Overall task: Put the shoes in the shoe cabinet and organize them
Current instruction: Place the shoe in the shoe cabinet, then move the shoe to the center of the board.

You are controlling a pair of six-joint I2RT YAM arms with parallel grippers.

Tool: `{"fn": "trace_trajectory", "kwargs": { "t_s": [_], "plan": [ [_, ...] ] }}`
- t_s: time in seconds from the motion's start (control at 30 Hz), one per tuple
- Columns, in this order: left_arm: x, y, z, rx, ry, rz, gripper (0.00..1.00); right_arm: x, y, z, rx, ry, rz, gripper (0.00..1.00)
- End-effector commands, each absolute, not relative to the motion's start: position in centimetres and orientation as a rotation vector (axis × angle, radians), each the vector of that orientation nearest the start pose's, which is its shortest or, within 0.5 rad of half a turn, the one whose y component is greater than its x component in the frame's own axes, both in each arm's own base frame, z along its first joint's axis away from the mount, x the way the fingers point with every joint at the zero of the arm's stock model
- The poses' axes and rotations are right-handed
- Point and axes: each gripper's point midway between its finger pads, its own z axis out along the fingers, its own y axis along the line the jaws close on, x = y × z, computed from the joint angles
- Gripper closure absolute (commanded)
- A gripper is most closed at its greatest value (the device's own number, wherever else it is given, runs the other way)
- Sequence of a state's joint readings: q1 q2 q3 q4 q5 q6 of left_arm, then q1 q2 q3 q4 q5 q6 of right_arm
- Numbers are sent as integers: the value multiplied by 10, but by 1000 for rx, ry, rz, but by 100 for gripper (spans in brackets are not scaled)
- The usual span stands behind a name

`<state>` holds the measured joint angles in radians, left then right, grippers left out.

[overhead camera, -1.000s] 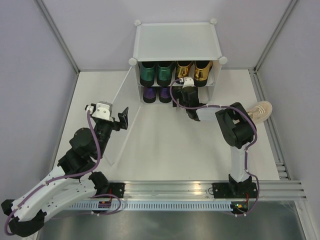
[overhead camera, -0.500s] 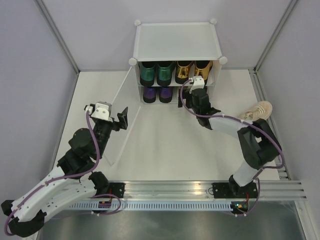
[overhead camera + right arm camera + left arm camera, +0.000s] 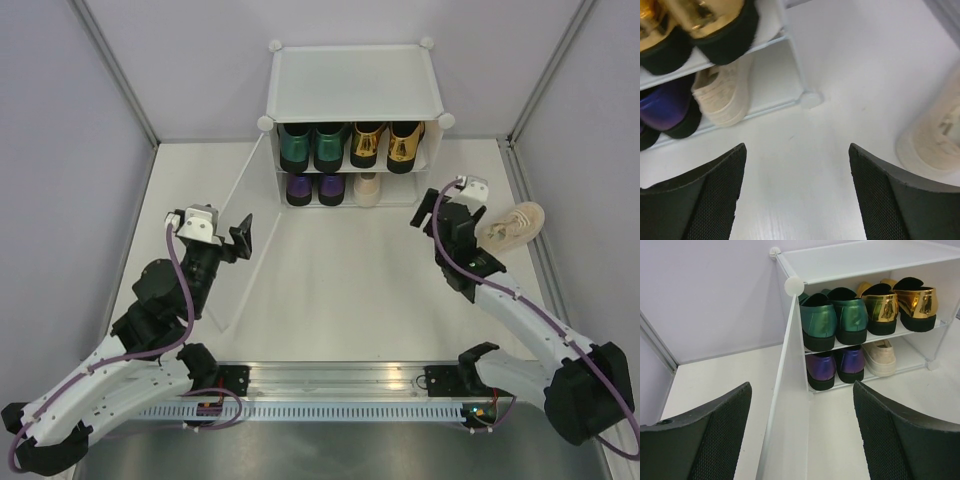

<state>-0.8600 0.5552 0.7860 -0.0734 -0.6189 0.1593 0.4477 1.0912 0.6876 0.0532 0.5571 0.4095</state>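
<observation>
Top external view: the shoe cabinet [image 3: 355,75] stands at the tabletop's [image 3: 330,300] far side, with one beige sneaker [image 3: 368,190] shelved on the lower tier.
Loose sneaker [image 3: 512,224]: on the tabletop right of the cabinet, long axis roughly left-to-right.
My right fingers [image 3: 705,200]: apart, empty, the loose sneaker just to their right; the nearer arm.
My left fingers [image 3: 705,440]: apart, empty, beside the open door [image 3: 785,430].

White-and-black arms [image 3: 110,378] trail looping purple cables [image 3: 180,265].

From high over the table [image 3: 330,310], at its near edge, we saw everything. Our left wrist faced the cabinet [image 3: 850,265] along its door [image 3: 785,405]; our right sat close by its lower right corner. All shared its shelves [image 3: 772,82].
</observation>
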Motion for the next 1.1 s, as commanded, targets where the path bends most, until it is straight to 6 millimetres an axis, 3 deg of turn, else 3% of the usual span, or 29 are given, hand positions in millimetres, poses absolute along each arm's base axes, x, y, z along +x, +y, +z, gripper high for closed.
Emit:
{"fn": "trace_trajectory", "kwargs": {
  "t_s": [0.0,0.1,0.27,0.5,0.73,0.83,0.93,0.97,1.07],
  "plan": [
    [234,-108,369,206,1399,-147,15,334,27,185,557,1863,-113,14],
    [232,-106,371,199,1393,-152,14,331,-7,191,655,1850,-219,16],
    [232,-107,371,199,1393,-158,14,335,-44,186,766,1860,-261,18],
    [233,-108,370,203,1396,-160,14,355,-77,153,851,1937,-248,20],
    [234,-112,368,211,1401,-165,14,385,-87,115,838,2024,-215,27],
    [234,-111,367,212,1402,-159,14,394,-79,96,806,2071,-172,34],
    [235,-111,366,211,1407,-149,14,394,-70,79,797,2126,-124,53],
    [236,-111,366,211,1408,-149,14,392,-69,76,800,2133,-117,65],
    [236,-111,365,212,1411,-146,14,385,-57,72,782,2149,-54,85]
  ]
}}
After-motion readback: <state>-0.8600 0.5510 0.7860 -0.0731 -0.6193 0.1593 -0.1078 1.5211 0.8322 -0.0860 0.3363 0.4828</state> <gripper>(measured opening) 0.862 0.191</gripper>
